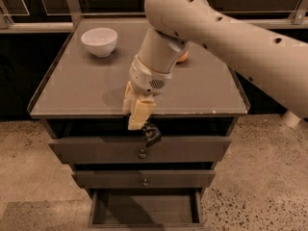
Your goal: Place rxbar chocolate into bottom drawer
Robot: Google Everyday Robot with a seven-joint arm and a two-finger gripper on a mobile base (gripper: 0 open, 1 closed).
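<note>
Camera view: the cream two-finger gripper (138, 123) hangs just past the front edge of the grey-brown cabinet top (91, 88), clamped on the small black rxbar chocolate wrapper (152, 134). The bar dangles below the fingertips in front of the top drawer (96, 149), its long axis sloping down to the right. Far beneath, the shallow bottom drawer (144, 209) stands pulled open. A white round bowl (99, 41) sits at the back left, and an orange fruit (183, 58) peeks out from behind the arm.
</note>
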